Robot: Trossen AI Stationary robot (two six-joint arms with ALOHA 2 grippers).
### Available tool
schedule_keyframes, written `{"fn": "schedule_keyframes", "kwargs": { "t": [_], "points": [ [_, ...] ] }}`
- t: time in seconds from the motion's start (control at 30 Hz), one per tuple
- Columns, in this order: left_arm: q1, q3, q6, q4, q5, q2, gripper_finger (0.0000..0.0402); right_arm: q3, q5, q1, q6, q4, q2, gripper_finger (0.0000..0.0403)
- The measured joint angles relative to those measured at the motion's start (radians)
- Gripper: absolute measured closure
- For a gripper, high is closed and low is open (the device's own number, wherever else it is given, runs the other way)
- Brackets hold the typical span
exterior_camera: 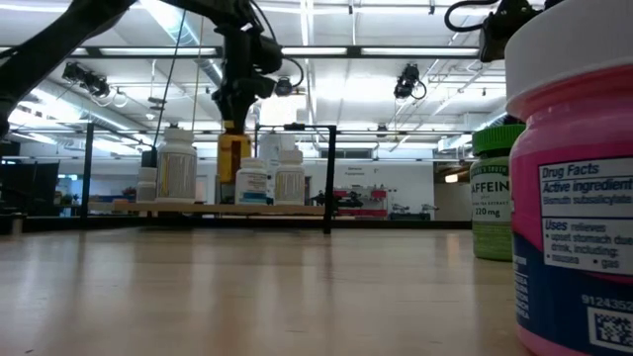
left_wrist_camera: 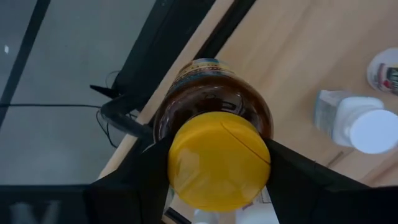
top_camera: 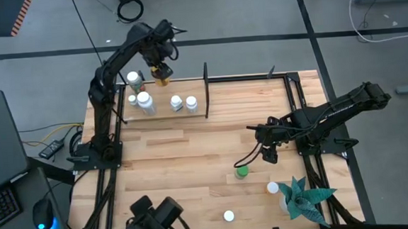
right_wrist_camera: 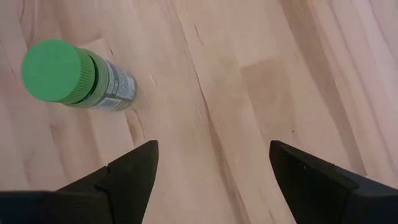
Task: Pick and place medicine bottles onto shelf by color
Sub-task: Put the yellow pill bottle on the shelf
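Observation:
The amber bottle (top_camera: 160, 76) with its yellow cap (left_wrist_camera: 217, 158) is in my left gripper (top_camera: 158, 66) over the far left part of the shelf (top_camera: 245, 91). Several white bottles (top_camera: 145, 102) (top_camera: 176, 103) (top_camera: 191, 103) stand on the shelf plank, left of the black divider (top_camera: 206, 91). My right gripper (right_wrist_camera: 211, 168) is open above the bare table. The green-capped bottle (right_wrist_camera: 74, 74) stands upright just beside it, toward the near left (top_camera: 241, 172). Two white-capped bottles (top_camera: 272, 188) (top_camera: 228, 215) stand near the table's near edge. A pink bottle (exterior_camera: 574, 198) fills the low view's foreground. My left gripper pinches the amber bottle at its yellow cap (left_wrist_camera: 180, 155), one finger (left_wrist_camera: 140, 180) on each side. The fingers come from above, pointing down, and the bottle hangs upright below them (exterior_camera: 233, 153). A white bottle hides its base, so whether it stands on the plank I cannot tell.
A teal spiky plant (top_camera: 305, 197) stands at the table's near right corner, close to a white-capped bottle. Thin black posts (top_camera: 287, 88) frame the shelf. Bare wood lies in the table's middle (top_camera: 185, 158).

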Motion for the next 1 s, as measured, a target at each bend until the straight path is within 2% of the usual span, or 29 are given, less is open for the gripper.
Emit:
{"fn": "schedule_keyframes", "kwargs": {
  "t": [0.1, 0.23, 0.4, 0.57, 0.87, 1.0],
  "points": [
    [0.01, 0.0, -0.023, 0.0, 0.011, 0.0, 0.0173, 0.0, 0.042, 0.0, -0.003, 0.006, 0.0, 0.0089],
    [0.017, -0.008, -0.054, 0.002, 0.076, -0.001, 0.0172, 0.0, 0.072, 0.0, -0.004, 0.013, 0.0, 0.0089],
    [0.006, -0.122, -0.049, 0.0, 0.071, -0.003, 0.0179, 0.0, 0.085, 0.0, 0.005, 0.033, 0.0, 0.0089],
    [0.007, -0.217, -0.048, -0.002, 0.056, -0.013, 0.0165, 0.0, 0.085, 0.0, 0.004, 0.052, 0.0, 0.0089],
    [0.028, -0.225, -0.045, -0.003, 0.061, -0.013, 0.0173, 0.0, 0.085, 0.0, 0.0, 0.068, 0.0, 0.0089],
    [0.032, -0.227, -0.047, -0.003, 0.058, -0.011, 0.0153, 0.0, 0.085, 0.0, -0.003, 0.073, 0.0, 0.0089]
  ]
}}
